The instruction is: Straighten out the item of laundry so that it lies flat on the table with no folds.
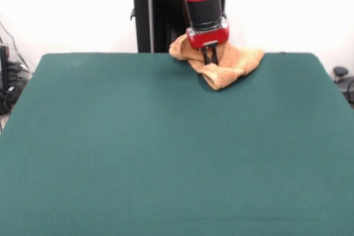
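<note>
The orange-tan towel (pixel 227 63) lies bunched and folded at the far edge of the dark green table (pixel 166 147), right of the middle, just in front of the robot's pedestal. Its woven band stripes do not show. My gripper (pixel 209 57) hangs straight down from the red and black arm, with its black fingers (pixel 207 54) close together and pressed into the middle of the bunched towel. The fingertips are sunk in the cloth, so the grip itself is partly hidden.
The black pedestal (pixel 157 23) stands right behind the towel at the table's far edge. Cables and dark equipment (pixel 8 81) sit off the table's left side, and a small dark object (pixel 340 73) off its right side.
</note>
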Action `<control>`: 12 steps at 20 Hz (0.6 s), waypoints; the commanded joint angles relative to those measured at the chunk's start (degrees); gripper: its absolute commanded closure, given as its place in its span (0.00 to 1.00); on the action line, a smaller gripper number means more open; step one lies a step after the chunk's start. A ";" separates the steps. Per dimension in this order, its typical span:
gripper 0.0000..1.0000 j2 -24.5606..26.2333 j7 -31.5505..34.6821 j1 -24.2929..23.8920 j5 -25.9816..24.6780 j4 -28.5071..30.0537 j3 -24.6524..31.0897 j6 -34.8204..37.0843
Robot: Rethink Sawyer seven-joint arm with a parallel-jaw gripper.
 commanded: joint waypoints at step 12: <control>1.00 3.14 6.66 8.23 15.99 -10.14 -7.42 11.10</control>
